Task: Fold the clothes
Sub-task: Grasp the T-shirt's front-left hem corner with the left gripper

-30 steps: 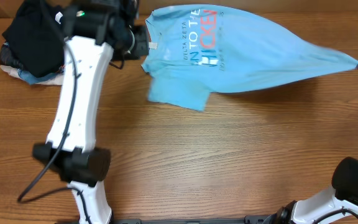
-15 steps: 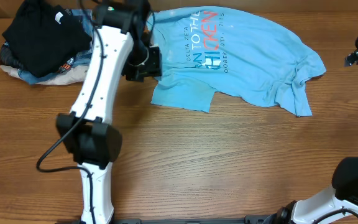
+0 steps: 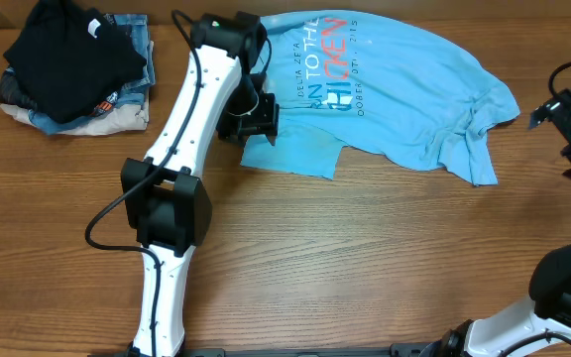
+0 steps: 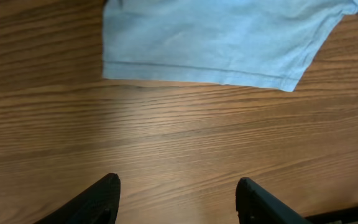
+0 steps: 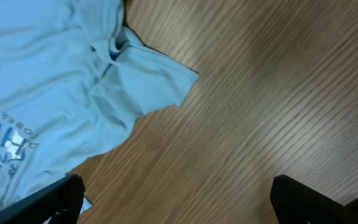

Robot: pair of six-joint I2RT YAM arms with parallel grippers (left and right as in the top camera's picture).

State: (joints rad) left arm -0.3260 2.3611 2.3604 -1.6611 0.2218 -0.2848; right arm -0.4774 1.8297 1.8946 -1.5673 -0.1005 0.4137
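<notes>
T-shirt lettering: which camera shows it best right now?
Overhead: the lettering lies in full view on the T-shirt. Right wrist catches only a cropped corner of it; left wrist shows just plain blue fabric.

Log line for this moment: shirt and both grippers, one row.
T-shirt: on table, print up, unfolded, right end rumpled | left gripper: open, empty, near T-shirt edge | right gripper: open, empty, clear of T-shirt

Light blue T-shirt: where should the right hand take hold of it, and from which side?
Take the T-shirt by the pointed corner facing the open right hand, coming in low from the right. That corner juts out beyond the bunched folds, so it probably offers a free edge to pinch.
</notes>
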